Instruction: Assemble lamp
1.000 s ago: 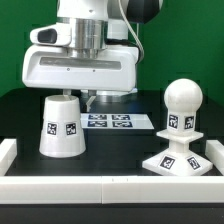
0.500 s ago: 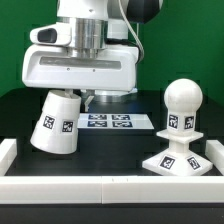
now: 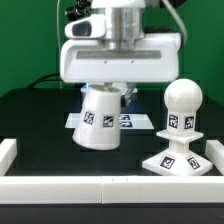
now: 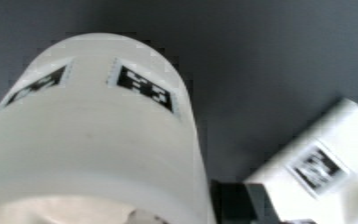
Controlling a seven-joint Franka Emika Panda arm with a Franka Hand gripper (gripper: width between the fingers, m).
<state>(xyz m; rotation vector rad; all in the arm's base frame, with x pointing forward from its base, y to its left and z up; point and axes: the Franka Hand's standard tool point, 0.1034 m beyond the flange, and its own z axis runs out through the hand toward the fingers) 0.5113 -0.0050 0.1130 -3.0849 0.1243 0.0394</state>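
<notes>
Black tabletop (image 3: 30,115) lies under a green backdrop. Directly below the gripper (image 3: 104,90) hangs the tilted shade (image 3: 101,121), its narrow top gripped and hiding one fingertip. Behind the shade, the marker board (image 3: 130,122) is partly covered. Off to the exterior view's right stands the bulb (image 3: 183,103) on its base (image 3: 181,160), apart from the shade. White rails (image 3: 90,187) border the table.
</notes>
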